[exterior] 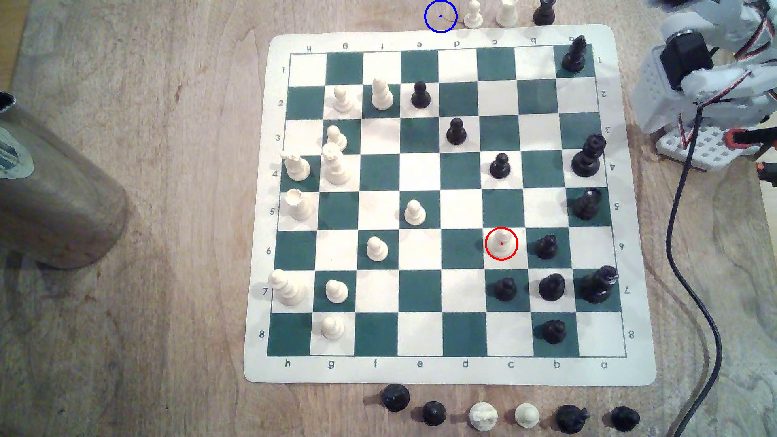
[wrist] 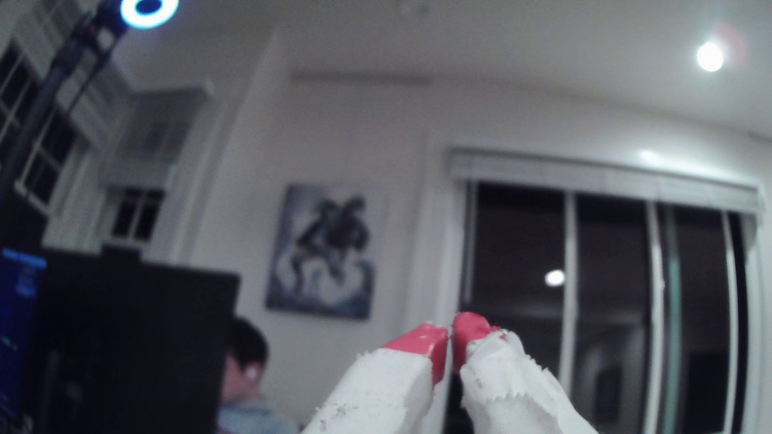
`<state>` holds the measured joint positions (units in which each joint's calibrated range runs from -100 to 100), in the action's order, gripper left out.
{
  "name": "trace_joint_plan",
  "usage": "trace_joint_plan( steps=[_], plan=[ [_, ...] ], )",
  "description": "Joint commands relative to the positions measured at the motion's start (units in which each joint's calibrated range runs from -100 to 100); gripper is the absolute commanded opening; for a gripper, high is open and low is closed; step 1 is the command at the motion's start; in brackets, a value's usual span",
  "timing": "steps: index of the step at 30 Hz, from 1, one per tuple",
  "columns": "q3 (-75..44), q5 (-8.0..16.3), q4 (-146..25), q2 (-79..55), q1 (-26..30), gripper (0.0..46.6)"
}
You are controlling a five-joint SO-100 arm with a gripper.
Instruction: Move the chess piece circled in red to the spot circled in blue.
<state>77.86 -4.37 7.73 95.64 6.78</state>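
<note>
Pawn (exterior: 501, 243) and fingers (wrist: 450, 334) are sitting well apart as we are looking over the scene. We are seeing the cream-white pawn, ringed in red, standing upright on a light square of the chessboard (exterior: 450, 374), toward the board's edge nearer the exterior view's right, with a black pawn (exterior: 546, 246) just beside it on the neighbouring dark square and another black piece (exterior: 504, 289) on the square below. The blue-ringed spot (exterior: 440, 16) is lying on bare wood of the worktop (exterior: 126, 336), just past the board's far edge, beside a white pawn (exterior: 473, 15) standing off the board. We are finding the arm (exterior: 698, 80) folded up by the worktop's far right corner in the exterior view, clear of the board. In the wrist view the red-tipped fingers are pointing up at the room, their tips pressed nearly together with nothing between them, a framed picture (wrist: 321, 250) on the wall behind.
</note>
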Motion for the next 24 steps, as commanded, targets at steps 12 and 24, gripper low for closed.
trace_joint_plan(
  steps=[12, 24],
  plan=[
    [-22.6, 0.3, -58.2, 0.0, -1.7, 0.5],
    [-21.0, 1.6, -65.6, -9.1, 14.8, 12.6]
  ],
)
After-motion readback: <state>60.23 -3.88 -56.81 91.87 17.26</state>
